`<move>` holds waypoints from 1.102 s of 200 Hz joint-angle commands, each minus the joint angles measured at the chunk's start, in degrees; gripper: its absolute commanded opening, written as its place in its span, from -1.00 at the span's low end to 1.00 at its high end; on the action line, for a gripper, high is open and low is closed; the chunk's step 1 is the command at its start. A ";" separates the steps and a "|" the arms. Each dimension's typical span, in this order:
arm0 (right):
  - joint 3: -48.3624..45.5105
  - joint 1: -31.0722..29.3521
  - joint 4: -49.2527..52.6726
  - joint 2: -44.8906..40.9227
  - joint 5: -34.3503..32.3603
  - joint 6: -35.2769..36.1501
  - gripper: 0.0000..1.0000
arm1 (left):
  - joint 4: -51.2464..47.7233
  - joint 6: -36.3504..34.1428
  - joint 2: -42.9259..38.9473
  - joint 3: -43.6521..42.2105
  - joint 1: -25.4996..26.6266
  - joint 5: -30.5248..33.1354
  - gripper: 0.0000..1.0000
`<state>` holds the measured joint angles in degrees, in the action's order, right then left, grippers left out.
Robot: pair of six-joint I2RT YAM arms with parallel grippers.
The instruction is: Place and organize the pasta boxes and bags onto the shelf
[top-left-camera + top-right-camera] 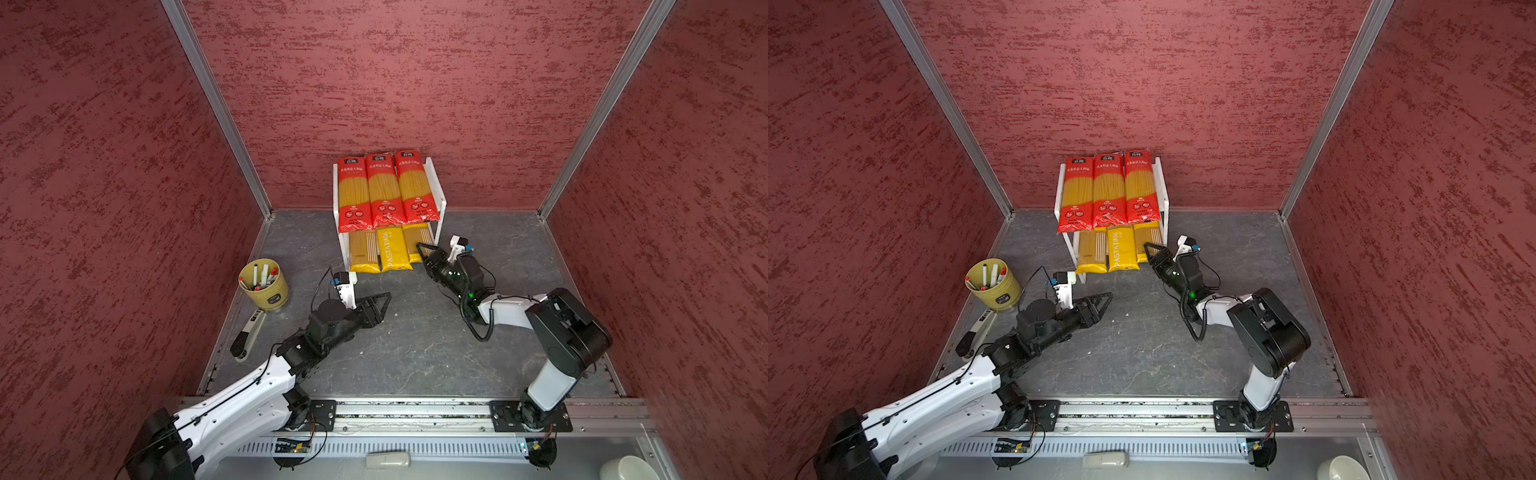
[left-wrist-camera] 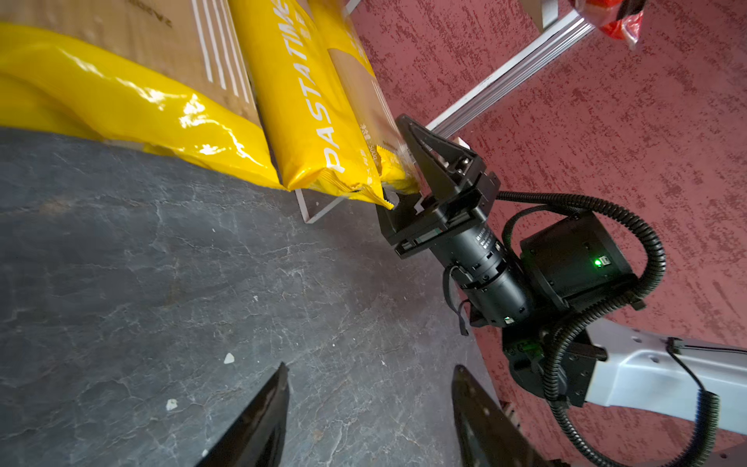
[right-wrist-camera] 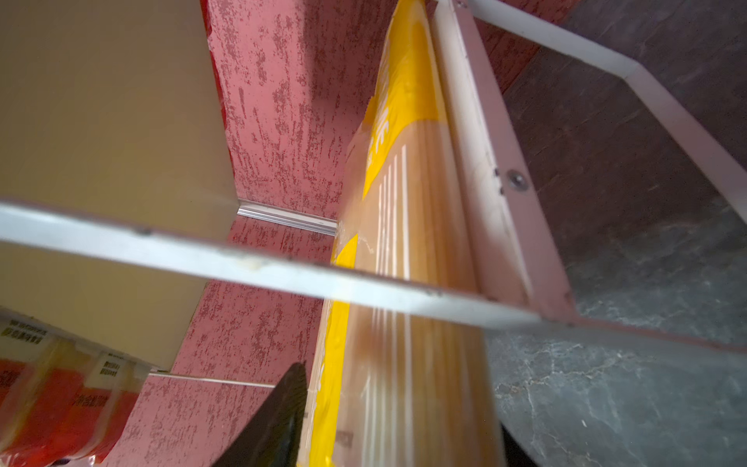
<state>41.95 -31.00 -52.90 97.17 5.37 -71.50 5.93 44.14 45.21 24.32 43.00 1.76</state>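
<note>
The white shelf [image 1: 441,199] [image 1: 1165,195] stands against the back wall. Three red pasta bags [image 1: 384,189] [image 1: 1108,189] lie side by side on its top board. Three yellow packs [image 1: 392,249] [image 1: 1121,249] lie on the lower tier, their near ends sticking out. My right gripper [image 1: 420,251] [image 1: 1148,251] [image 2: 400,165] [image 3: 398,408] is at the near end of the rightmost yellow pack [image 2: 364,105] [image 3: 412,323], jaws open on either side of it. My left gripper [image 1: 386,299] [image 1: 1108,298] [image 2: 370,368] hovers open over the grey floor in front of the shelf, nothing between its fingers.
A yellow-green cup of markers [image 1: 264,284] [image 1: 992,284] stands at the left wall. A black-and-white tool [image 1: 247,334] lies in front of the cup. The arms' rail [image 1: 415,409] runs along the front edge. Red walls close in three sides.
</note>
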 commanded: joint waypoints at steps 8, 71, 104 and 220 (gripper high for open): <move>-5.43 0.67 6.02 -8.16 1.90 5.98 0.21 | -7.11 -5.65 -2.83 2.18 0.10 3.09 0.30; -10.55 3.26 30.45 -30.28 -10.03 29.49 0.20 | -19.20 -19.01 -10.79 3.12 -0.20 14.96 0.36; -8.63 5.42 34.40 -35.96 -29.34 47.35 0.37 | -15.92 -31.16 -6.39 2.86 -2.21 27.60 0.40; -27.46 19.46 -1.16 -28.03 -48.19 67.67 0.57 | 27.25 -34.66 15.48 -11.09 -40.01 18.70 0.45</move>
<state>17.32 -15.05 -43.46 68.49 -42.83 -3.62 19.42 5.78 57.21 14.98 7.99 30.79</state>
